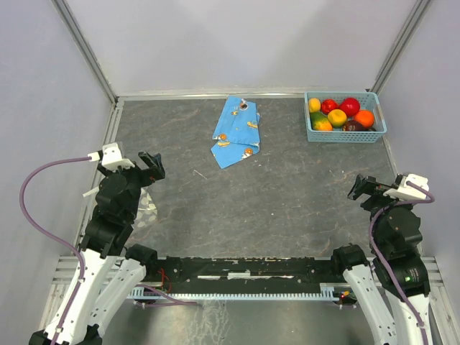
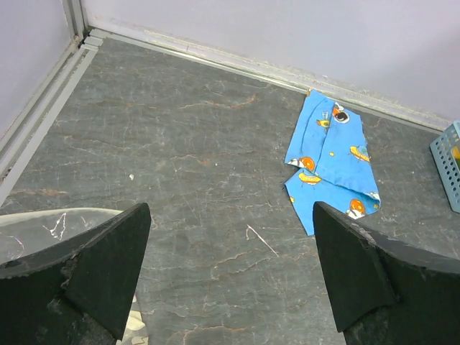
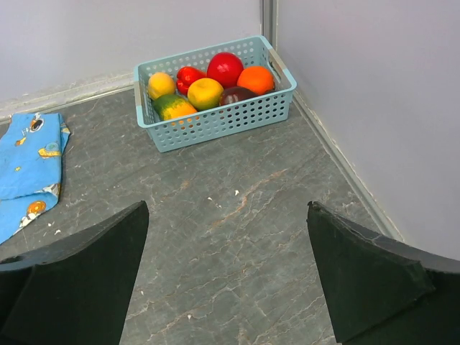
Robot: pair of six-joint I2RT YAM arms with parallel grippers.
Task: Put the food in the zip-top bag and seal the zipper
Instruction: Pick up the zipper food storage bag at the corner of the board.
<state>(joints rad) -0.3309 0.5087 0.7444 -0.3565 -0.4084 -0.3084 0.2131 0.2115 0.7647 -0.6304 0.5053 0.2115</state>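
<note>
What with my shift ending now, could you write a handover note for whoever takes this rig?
Left gripper: open, empty, by the clear floppy plastic zip-top bag at near left.
Right gripper: open, empty.
Small round toy fruits: all in the light-blue mesh basket, far right corner.
Done: nothing bagged.
To do: bag the fruit, seal the zipper; its state cannot be seen.

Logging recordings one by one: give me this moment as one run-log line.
left hand open, empty | right hand open, empty | food in basket, far right corner | zip-top bag by left arm | blue cloth far centre
</note>
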